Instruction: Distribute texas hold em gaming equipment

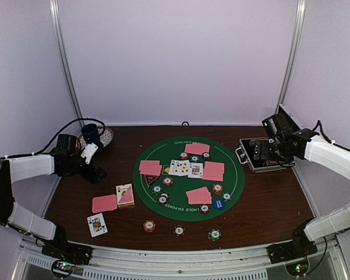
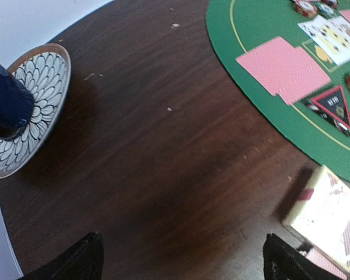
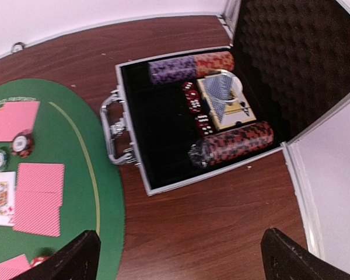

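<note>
Pink-backed cards lie in pairs on the round green mat: at the far side, left, right and near side. Face-up cards lie in the middle. Striped chips sit by each pair, and three chips lie on the wood in front. A red triangle and a blue disc are on the mat. My left gripper is open and empty above bare wood, left of the mat. My right gripper is open and empty beside the chip case.
The open silver-and-black case holds chip rolls, dice and a deck. A blue cup stands on a patterned plate at back left. A card box, a pink card and a face-up card lie left of the mat.
</note>
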You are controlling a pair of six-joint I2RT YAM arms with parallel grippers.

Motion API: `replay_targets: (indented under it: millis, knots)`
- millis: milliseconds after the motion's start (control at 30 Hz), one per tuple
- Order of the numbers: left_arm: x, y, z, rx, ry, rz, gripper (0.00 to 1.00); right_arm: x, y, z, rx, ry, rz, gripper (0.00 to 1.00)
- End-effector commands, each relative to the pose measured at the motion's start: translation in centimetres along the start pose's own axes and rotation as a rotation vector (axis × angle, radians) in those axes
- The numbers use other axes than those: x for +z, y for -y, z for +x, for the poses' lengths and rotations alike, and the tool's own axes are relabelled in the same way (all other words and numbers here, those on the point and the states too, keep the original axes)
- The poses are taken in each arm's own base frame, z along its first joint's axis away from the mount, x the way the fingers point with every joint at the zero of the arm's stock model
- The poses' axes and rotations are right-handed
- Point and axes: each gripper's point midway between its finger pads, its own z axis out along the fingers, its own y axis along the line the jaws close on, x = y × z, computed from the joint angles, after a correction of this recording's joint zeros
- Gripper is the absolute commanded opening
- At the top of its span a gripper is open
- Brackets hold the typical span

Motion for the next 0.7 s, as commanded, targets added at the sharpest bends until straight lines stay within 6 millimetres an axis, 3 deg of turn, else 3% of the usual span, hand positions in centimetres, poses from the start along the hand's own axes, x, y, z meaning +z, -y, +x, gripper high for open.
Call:
replay_targets:
  millis: [0,167,400,533,667]
  knots:
    - [0.8,-3.3,-4.6,-0.106,0.204,-0.061,0.98,2.8,4.0,-0.5,0.014,0.008,0.192,0.99]
    - [2.6,-3.4,-3.8,-0.174,0.240,-0.056,0.98,4.8,6.5,-0.1,0.014,0.059,0.262,1.00]
    - [3.4,-4.0,-3.1,-0.153,0.276,-0.105,0.98,5.4,9.2,-0.7,-0.039,0.256,0.360,1.00]
    - [3.2,-5.6,-3.0,-0.143,0.309,-0.206,0.98,4.8,8.6,-1.4,-0.043,0.462,0.295,0.99]
    - [3.1,-6.8,-2.5,-0.192,0.305,-0.260,0.98,5.6,9.6,-1.1,-0.003,0.501,0.305,1.00]
